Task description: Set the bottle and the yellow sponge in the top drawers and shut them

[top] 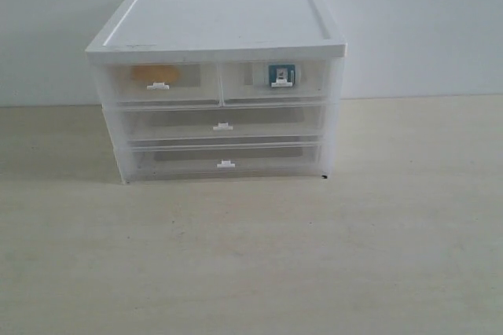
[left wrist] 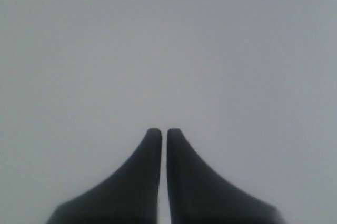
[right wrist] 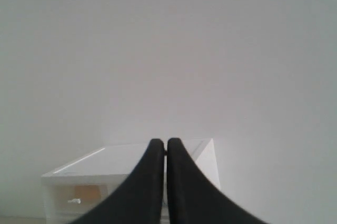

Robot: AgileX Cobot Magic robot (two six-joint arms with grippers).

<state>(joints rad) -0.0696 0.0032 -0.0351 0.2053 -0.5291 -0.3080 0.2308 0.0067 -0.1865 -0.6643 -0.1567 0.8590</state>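
Both top drawers (top: 200,87) of the white-topped chest (top: 220,24) on the bench (top: 251,256) sit pushed in. The yellow sponge (top: 155,73) lies in the left one and the bottle (top: 281,75) in the right. The right tool (right wrist: 166,142), clenched on nothing, points toward the chest, well apart from it. The left tool (left wrist: 164,132), likewise clenched and empty, faces blank wall.

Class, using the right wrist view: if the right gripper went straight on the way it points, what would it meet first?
Likely the chest, whose white top the right gripper, jaws shut, points toward. Depth is unclear: it may pass above and reach the wall behind.
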